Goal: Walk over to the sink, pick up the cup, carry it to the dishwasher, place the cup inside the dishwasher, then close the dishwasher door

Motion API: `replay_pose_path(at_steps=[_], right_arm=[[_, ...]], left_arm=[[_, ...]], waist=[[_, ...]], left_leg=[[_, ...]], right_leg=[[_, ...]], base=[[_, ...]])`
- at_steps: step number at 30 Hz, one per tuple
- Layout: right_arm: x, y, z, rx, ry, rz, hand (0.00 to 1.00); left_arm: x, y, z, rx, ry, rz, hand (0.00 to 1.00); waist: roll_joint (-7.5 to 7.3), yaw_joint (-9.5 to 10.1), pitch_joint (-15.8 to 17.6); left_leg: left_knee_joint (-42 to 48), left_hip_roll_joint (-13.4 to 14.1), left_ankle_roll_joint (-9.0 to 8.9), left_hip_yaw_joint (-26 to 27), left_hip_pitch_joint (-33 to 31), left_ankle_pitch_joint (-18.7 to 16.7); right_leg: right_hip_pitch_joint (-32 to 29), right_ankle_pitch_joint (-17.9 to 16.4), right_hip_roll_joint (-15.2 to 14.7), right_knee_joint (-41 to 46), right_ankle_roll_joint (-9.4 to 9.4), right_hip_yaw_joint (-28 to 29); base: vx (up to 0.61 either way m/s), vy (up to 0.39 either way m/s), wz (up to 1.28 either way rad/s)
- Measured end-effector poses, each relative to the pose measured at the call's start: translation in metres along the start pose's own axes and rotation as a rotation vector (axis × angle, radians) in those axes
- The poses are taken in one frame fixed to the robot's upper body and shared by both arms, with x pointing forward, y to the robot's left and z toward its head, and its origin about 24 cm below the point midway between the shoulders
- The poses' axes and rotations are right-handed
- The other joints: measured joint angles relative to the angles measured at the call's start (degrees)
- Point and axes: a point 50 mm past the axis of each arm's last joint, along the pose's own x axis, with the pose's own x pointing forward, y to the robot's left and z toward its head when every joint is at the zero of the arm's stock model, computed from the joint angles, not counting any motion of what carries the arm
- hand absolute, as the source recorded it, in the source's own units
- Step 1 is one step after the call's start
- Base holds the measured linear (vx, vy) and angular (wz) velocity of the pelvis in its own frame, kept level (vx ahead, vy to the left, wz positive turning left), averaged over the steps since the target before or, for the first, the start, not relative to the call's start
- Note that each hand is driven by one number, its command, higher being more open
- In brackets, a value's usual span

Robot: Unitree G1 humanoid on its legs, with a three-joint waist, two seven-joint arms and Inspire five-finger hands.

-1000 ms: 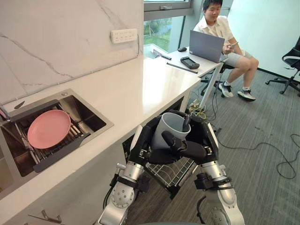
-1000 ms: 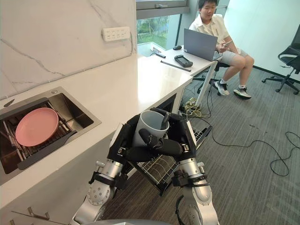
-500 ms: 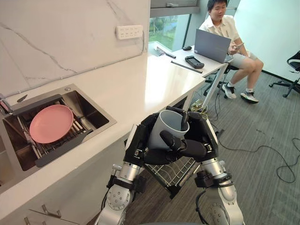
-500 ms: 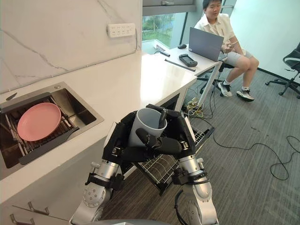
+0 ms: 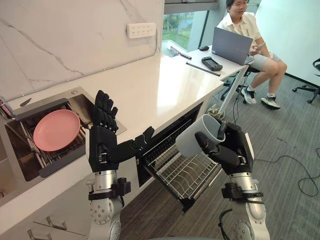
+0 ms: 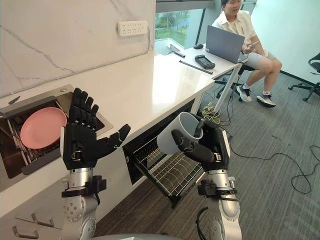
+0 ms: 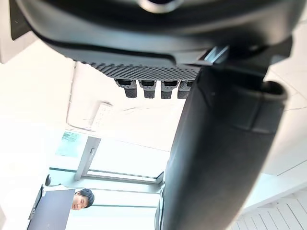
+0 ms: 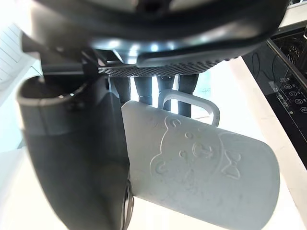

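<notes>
Over by the open dishwasher (image 5: 161, 146), under the white counter (image 5: 150, 87), the robot's right hand (image 5: 234, 151) has its fingers and thumb curled round the grey cup (image 5: 194, 137). It holds the cup tilted in the air above the wire rack (image 5: 184, 175), which is drawn out of the machine, and the cup touches nothing else. The left hand (image 5: 102, 145) is raised near the counter edge by the sink (image 5: 75, 95), its fingers straight and spread, holding nothing. A pink plate (image 5: 56, 130) lies in the sink, and a person (image 5: 247, 27) sits at a desk further back.

To my eye the carrying is about over and the placing is in hand. Next the cup wants lowering onto the rack, set so that it will not roll, before the fingers loosen. After that the rack must go in and the door be shut, likely a job for the free left hand.
</notes>
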Motion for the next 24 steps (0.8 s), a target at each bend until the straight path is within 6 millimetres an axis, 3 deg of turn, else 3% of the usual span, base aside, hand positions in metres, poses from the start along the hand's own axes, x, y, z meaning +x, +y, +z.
replay_pose_path(at_steps=[8, 12, 15, 19, 24], right_arm=[[-0.002, 0.002, -0.002, 0.017, 0.001, -0.011, 0.0], [-0.002, 0.001, -0.001, 0.005, 0.005, 0.0, 0.0], [-0.002, -0.002, 0.0, -0.017, 0.014, 0.021, 0.0], [-0.005, -0.01, 0.001, -0.05, 0.03, 0.011, 0.0], [-0.013, -0.02, -0.006, -0.108, 0.094, -0.007, 0.0]], left_arm=[[-0.007, -0.01, -0.007, -0.106, 0.064, -0.152, 1.0], [-0.019, -0.027, -0.026, -0.139, 0.214, -0.374, 1.0], [-0.034, -0.032, -0.047, -0.142, 0.364, -0.44, 1.0], [-0.056, -0.023, -0.066, -0.133, 0.526, -0.411, 1.0], [-0.075, -0.011, -0.076, -0.082, 0.635, -0.392, 1.0]], waist=[[0.13, 0.11, 0.1], [0.27, 0.06, 0.1], [0.45, -0.11, 0.0], [0.58, -0.11, -0.1], [0.62, 0.05, -0.1]], left_leg=[[0.0, 0.1, -0.01, 0.1, 0.0, 0.0], [0.0, 0.1, -0.03, 0.4, -0.1, 0.0], [0.0, 0.1, -0.03, 0.8, -0.1, 0.0], [0.0, 0.2, -0.03, 1.3, -0.2, 0.0], [0.0, 0.4, -0.03, 1.4, -0.2, 0.0]], right_leg=[[0.0, -0.1, 0.0, 0.0, 0.07, 0.0], [-0.2, -0.2, 0.0, 0.0, -0.03, 0.3], [-0.4, -0.5, 0.1, 0.0, -0.47, 0.4], [-0.8, -0.6, 0.1, 0.0, -0.6, 0.4], [-0.8, -0.6, 0.3, 0.0, -0.64, 0.3]], base=[[0.0, 0.0, 0.0], [0.0, 0.0, -0.02], [0.0, 0.0, -0.05], [0.0, -0.002, -0.06], [0.0, 0.0, 0.0]])
